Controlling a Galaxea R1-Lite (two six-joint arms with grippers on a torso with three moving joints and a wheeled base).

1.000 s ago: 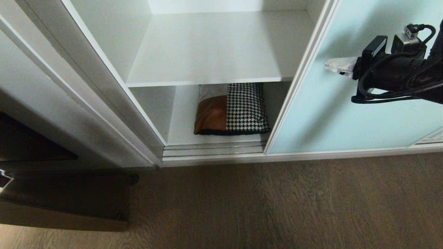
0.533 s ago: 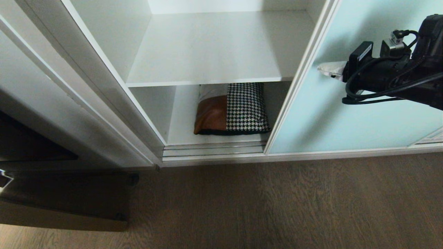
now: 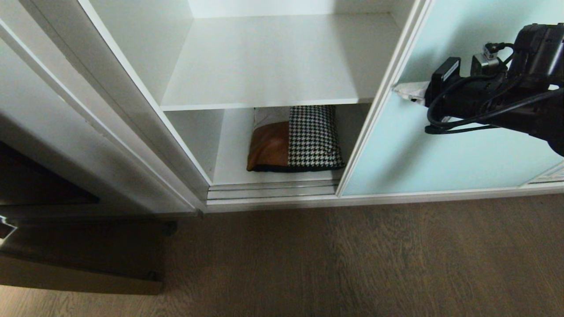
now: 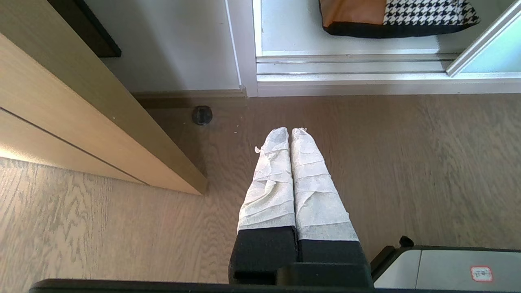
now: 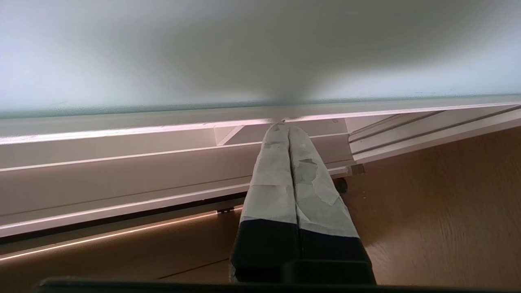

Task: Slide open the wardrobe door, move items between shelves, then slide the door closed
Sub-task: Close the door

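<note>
One soft houndstooth cushion with a tan patch (image 3: 294, 138) lies on the lower white shelf (image 3: 229, 174), frame centre, the frosted aqua glass sliding door (image 3: 440, 145) standing open at right. The right pincer (image 3: 403, 91), shut and empty, meets the door's frame; closing apparently remains.

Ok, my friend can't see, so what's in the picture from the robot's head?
The robot's right end effector, shut, reaches the slim silvery-white frame edge of the frosted pale aqua sliding wardrobe door, which stands slid aside. In the open compartment a soft houndstooth cushion with a tan-orange patch lies on the bottom board under a bare white shelf.
</note>
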